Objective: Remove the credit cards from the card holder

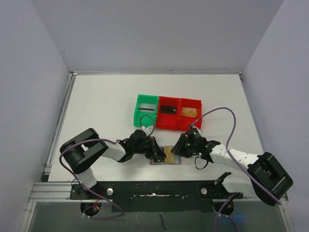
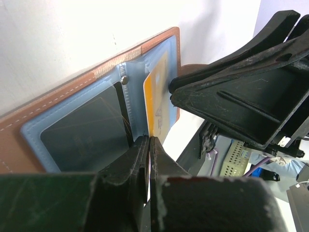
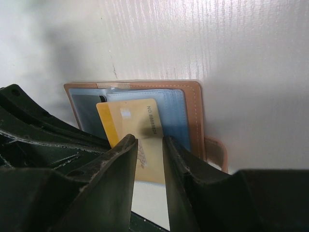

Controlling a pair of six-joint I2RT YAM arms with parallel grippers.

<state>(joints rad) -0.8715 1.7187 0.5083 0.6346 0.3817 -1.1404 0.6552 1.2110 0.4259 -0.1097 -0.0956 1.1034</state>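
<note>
Card holder (image 1: 166, 157) lies open at lower centre of the top view. The left gripper (image 2: 148, 145) is closed tight at the yellow card's free edge. The right gripper (image 3: 149, 142) is narrowly parted over the protruding yellow card (image 3: 128, 118), gripping nothing. That card is likely thin, stiff and slick: pinch its exposed end.

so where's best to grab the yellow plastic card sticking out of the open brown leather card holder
Probably the yellow card by its free end, coming from the side of the left gripper: that end pokes out of the blue pocket of the card holder; the rest is sleeved.
</note>
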